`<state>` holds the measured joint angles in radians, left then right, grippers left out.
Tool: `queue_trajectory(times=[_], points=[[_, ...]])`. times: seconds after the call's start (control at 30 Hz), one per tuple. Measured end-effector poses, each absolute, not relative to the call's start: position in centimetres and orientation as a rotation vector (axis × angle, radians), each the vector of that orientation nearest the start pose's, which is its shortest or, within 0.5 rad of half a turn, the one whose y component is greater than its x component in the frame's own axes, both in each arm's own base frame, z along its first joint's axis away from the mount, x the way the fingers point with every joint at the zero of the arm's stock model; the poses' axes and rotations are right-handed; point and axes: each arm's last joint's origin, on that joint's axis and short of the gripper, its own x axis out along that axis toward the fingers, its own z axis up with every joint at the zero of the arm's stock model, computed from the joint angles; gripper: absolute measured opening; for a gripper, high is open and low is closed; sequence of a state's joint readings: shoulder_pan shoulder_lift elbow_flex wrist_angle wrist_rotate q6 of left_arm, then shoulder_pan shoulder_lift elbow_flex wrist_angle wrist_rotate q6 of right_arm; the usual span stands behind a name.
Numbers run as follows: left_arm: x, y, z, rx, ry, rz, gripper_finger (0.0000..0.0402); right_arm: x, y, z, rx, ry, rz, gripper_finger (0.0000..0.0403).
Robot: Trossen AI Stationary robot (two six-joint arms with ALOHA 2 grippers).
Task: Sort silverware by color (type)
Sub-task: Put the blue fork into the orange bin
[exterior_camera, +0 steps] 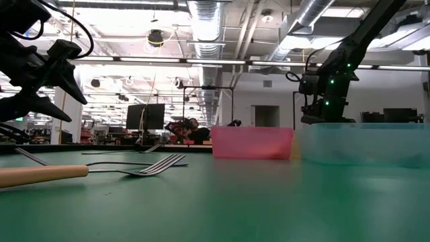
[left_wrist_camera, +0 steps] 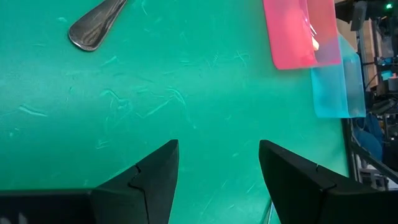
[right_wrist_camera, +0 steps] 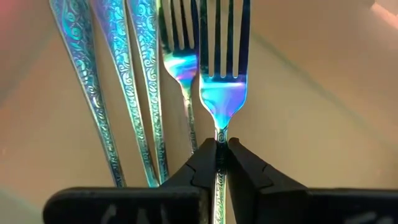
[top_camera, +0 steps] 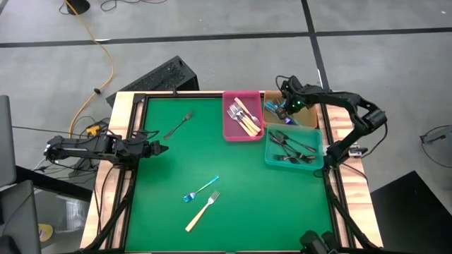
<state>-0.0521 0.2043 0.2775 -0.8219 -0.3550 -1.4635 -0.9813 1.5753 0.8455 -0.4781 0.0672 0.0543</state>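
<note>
Left gripper (top_camera: 161, 148): it hovers at the 9 o'clock edge of the bench (top_camera: 162, 212); the jaws are spread wide and hold nothing, with only green surface between them in the left wrist view.
Dark fork (top_camera: 179, 125): it lies alone on the green at about 11 o'clock, well apart from the left gripper.
Blue fork on the bench (top_camera: 200, 190): it lies near 6 o'clock, slanted.
Tan-handled fork (top_camera: 203, 212): it lies just beside the blue one, on its 6 o'clock side; the two look apart, but I cannot tell it for sure.
Pink bin (top_camera: 242, 135): it stands at about 1 o'clock and contains several forks with tan handles.
Tan bin (top_camera: 311, 117): at 2 o'clock, just beside the pink bin; iridescent blue forks (right_wrist_camera: 134, 74) lie in it side by side.
Teal bin (top_camera: 270, 156): at 3 o'clock, touching the pink bin; black forks lie inside.
Right gripper (right_wrist_camera: 219, 152): it is over the tan bin; the jaws are nearly pressed together and pinch the neck of one blue fork (right_wrist_camera: 222, 81), which lies in line with the others there.
</note>
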Motion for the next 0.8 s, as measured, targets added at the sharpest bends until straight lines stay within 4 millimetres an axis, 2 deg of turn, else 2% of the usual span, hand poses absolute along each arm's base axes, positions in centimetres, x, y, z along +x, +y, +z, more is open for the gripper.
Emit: queue_trajectory(times=[0.8], points=[[7.14,0.64,17.02,-1.231,0.380,0.756,0.0206,15.49,-22.96,15.81,0.568,1.138,-0.924,0.0064]])
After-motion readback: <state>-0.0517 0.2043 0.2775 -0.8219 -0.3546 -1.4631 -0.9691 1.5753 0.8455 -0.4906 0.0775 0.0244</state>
